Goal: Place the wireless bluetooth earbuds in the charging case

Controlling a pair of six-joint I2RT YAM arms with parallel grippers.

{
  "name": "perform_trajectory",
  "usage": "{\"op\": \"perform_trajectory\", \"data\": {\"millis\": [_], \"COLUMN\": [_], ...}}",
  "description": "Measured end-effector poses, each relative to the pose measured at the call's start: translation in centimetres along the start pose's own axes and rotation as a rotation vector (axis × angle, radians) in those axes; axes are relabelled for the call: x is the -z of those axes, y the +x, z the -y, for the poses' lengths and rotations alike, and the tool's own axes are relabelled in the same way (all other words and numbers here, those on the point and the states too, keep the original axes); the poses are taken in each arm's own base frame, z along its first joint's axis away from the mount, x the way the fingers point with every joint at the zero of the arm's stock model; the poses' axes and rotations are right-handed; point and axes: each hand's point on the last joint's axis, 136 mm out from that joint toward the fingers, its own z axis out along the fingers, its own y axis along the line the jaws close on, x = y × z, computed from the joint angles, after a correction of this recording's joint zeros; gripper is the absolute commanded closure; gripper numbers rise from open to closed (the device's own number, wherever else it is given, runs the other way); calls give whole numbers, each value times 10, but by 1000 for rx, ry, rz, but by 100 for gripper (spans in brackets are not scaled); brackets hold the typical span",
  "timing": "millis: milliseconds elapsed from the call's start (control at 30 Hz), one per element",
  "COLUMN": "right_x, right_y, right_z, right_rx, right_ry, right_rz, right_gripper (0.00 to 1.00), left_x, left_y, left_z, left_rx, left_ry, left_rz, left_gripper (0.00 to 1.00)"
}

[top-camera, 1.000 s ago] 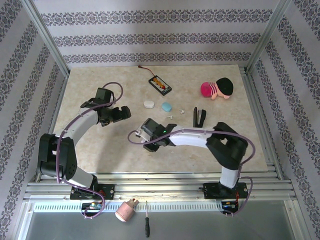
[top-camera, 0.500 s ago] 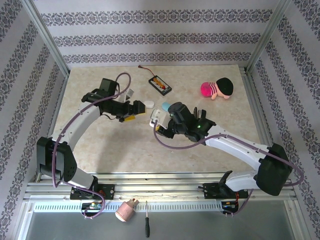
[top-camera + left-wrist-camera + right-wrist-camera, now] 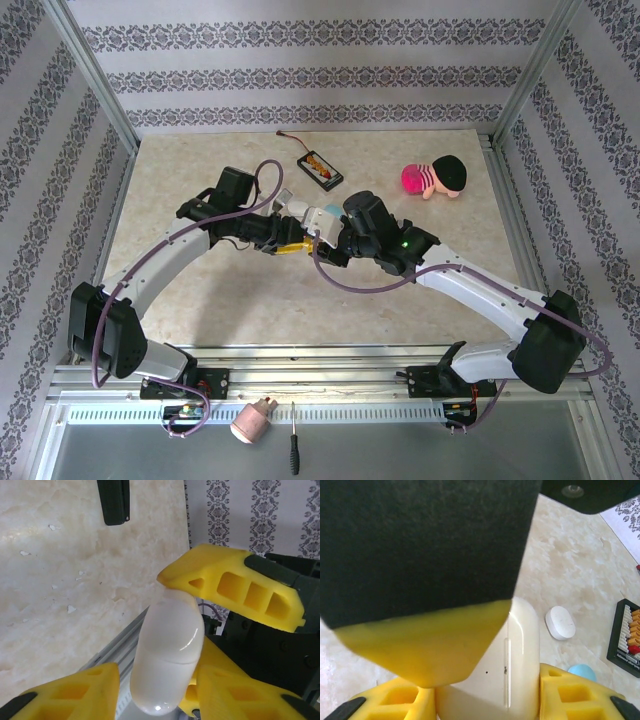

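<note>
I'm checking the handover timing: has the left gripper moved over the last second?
Yes. In the top view the left gripper has swung rightward, from well left of the black box to almost straight below it in the picture.

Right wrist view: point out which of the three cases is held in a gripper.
The cream-white case, clamped in the right gripper; the other white case and the light-blue case lie loose on the table.

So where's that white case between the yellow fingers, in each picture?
Left wrist: white case bottom centre, between yellow fingers.
Right wrist: bottom centre, between two fingers.
Top external: at the yellow fingers, mid-picture, mostly hidden.
Shared landmark: the yellow fingers.
</note>
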Motion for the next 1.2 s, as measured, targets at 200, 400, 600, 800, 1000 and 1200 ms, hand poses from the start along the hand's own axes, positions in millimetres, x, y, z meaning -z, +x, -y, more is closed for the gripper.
{"op": "perform_trajectory", "data": {"millis": [200,400,600,800,1000,1200], "right_x": [0,1,11,56,83,86], "right_y": [-1,0,-7,-33,-48,-50], "right_z": [-1,1,-2,4,7,11], "right_rx": [-1,-9,-28,-98,-189,-285], "right_ry": [-10,-14,-45,-76,-120,-150], "right_rz": [7,6,46,191,286,305], "right_gripper": [68,61,29,22,22,23], "left_x": [-2,-4,-1,10,18,28], "left_y": [-1,-3,-2,-4,-10,-12], "left_z": [1,1,8,22,30,52], "left_rx": [-2,-27,-145,-493,-849,-1096], "left_ry": [8,25,69,135,172,217], "left_rz": [5,15,61,237,439,545], "left_gripper": [74,83,94,100,100,100]}}
